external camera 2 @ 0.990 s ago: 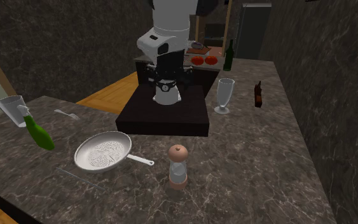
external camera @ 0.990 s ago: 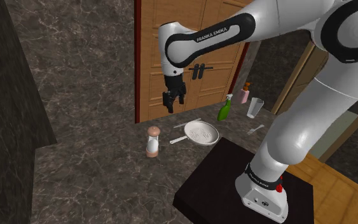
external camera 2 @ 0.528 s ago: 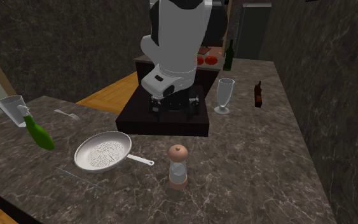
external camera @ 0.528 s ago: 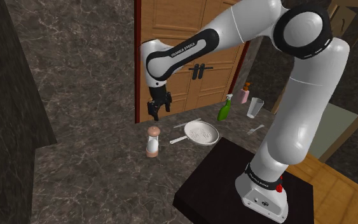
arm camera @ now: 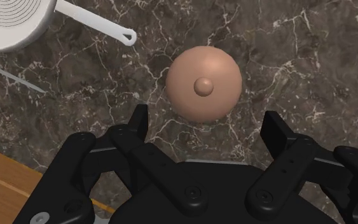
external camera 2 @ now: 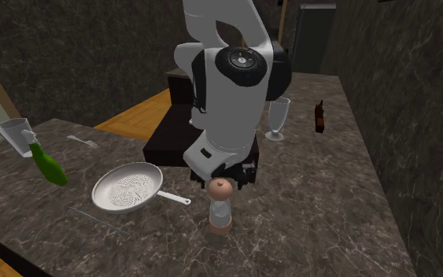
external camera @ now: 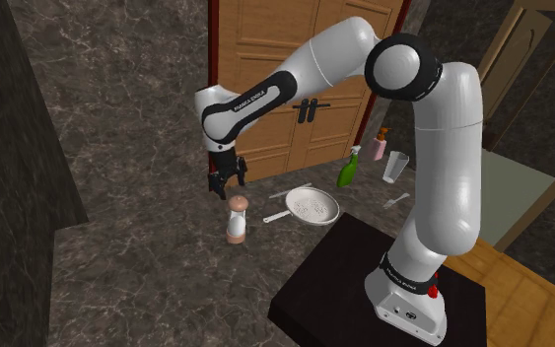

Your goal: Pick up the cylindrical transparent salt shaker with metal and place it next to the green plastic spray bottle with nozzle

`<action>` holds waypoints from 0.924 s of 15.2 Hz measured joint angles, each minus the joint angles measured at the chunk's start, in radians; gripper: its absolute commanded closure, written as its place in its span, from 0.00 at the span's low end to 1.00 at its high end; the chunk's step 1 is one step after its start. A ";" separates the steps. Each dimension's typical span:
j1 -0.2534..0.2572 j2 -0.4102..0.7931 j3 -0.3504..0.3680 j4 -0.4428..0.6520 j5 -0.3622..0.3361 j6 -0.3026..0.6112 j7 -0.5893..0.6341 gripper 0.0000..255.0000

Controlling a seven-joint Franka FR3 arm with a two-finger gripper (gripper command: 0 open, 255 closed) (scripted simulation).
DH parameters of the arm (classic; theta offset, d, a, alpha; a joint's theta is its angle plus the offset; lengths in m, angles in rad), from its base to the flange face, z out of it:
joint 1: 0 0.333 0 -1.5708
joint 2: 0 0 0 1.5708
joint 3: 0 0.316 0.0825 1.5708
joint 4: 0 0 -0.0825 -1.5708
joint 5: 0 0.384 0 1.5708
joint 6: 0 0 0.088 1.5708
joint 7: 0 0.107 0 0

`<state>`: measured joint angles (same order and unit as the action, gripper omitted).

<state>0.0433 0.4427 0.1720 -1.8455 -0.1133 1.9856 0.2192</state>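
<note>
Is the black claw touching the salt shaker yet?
Apart. The wrist view shows bare counter between the salt shaker and each finger of the open gripper.

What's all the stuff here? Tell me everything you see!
salt shaker: one, clear with pinkish-brown cap, below the gripper
frying pan: one, white, beside the shaker
spray bottle: one, green, beside the tumbler
tumbler: one, clear, near the fork
orange bottle: one, beside the tumbler
fork: one, grey, between tumbler and stand
stemmed glass: one, clear, by the stand
brown bottle: one, past the stemmed glass
green bottle: one, far back
stand: one, black, under the arm
gripper: one, black, open, above the shaker
</note>
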 measured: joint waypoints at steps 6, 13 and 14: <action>-0.001 0.036 -0.006 -0.040 -0.010 0.074 0.006 0.00; 0.000 0.041 -0.006 -0.051 -0.011 0.090 0.009 0.00; 0.000 0.041 -0.006 -0.051 -0.011 0.090 0.009 1.00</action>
<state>0.0437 0.4841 0.1656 -1.8963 -0.1248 2.0759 0.2281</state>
